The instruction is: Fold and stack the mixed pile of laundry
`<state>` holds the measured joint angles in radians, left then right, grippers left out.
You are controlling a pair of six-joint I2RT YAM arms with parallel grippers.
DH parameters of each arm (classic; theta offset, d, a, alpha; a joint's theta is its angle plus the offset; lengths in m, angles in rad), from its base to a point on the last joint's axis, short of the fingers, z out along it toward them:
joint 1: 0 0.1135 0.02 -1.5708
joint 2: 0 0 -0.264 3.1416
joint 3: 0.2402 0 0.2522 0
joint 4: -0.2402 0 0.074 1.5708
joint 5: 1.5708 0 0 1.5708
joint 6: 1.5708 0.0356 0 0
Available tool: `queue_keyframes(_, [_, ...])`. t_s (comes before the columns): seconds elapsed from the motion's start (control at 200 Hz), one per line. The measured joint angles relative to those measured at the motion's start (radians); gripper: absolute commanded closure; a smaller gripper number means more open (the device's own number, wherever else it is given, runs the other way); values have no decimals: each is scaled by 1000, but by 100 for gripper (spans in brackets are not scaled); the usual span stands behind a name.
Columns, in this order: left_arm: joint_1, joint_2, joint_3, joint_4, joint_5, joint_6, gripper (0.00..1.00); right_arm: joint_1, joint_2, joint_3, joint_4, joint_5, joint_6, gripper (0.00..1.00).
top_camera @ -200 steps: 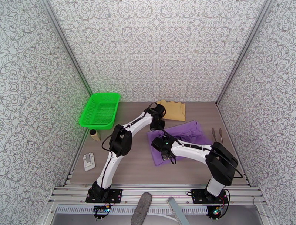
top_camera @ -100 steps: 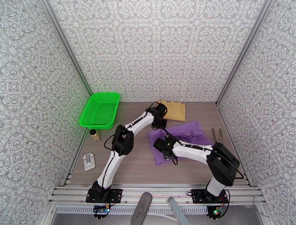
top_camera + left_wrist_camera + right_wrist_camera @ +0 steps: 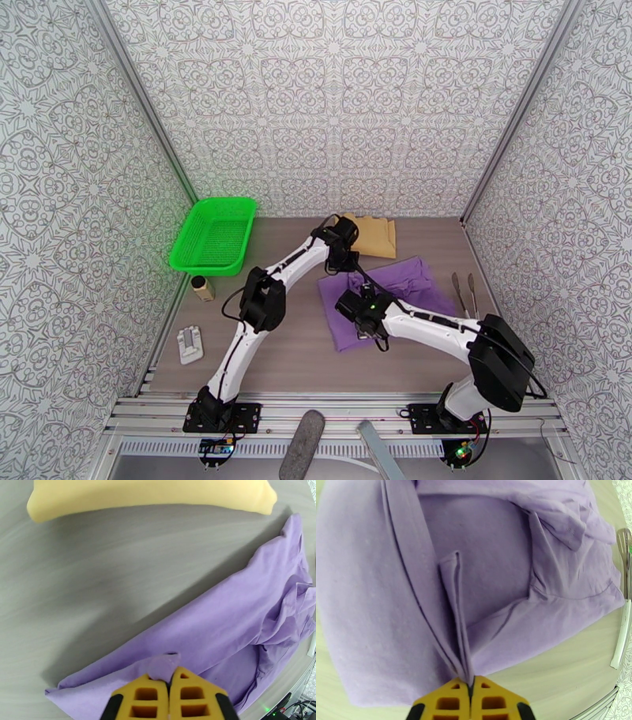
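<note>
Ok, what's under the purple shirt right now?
The purple T-shirt lies on the table; the left pincer and right pincer each pinch a fold of it. The tan garment lies apart, not underneath. Anything beneath the cloth itself is covered.

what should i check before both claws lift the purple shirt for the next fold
1. Left claw pinching the purple shirt edge: ok
2. Right claw shut on a raised shirt pleat: ok
3. Mustard garment apart from the shirt: ok
4. Metal utensil clear of the shirt corner: cannot tell
5. Shirt lying smooth: not ok, bunched on its right side
</note>
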<state>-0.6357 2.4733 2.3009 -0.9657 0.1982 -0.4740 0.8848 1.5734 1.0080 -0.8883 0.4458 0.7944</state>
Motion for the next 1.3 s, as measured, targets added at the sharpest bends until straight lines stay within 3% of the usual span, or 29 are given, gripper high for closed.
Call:
queue_keyframes(0.315, [-3, 83, 38, -4, 11, -20, 97, -22, 74, -24, 32, 1, 3, 100])
queue_keyframes(0.365, [-3, 87, 39, -4, 11, -20, 87, -23, 80, -24, 36, 3, 3, 97])
queue_keyframes(0.56, [-3, 89, 43, -3, 15, -26, 37, -35, 80, -24, 36, 23, 7, 64])
queue_keyframes(0.64, [-1, 89, 49, 0, 18, -32, 23, -45, 63, -24, 24, 32, 0, 60])
queue_keyframes(0.83, [11, 89, 140, 2, 26, -28, 1, -95, -89, -21, -31, 49, -24, 55])
queue_keyframes(0.98, [30, 45, 154, 18, 25, -17, 1, -144, -229, -9, -43, 26, -63, 60])
queue_keyframes(1.03, [33, 7, 123, 25, 18, -12, 7, -156, -253, -7, -36, -2, -83, 63])
queue_keyframes(1.085, [38, -59, 52, 36, 9, 0, 22, -166, -264, -8, -20, -45, -97, 69])
queue_keyframes(1.19, [39, -208, -126, 70, -10, 5, 63, -180, -252, -13, 49, -146, -125, 90])
queue_keyframes(1.245, [39, -279, -223, 100, -14, 4, 78, -185, -233, -18, 93, -193, -120, 97])
queue_keyframes(1.3, [39, -339, -322, 132, -16, -2, 87, -189, -192, -19, 137, -233, -128, 100])
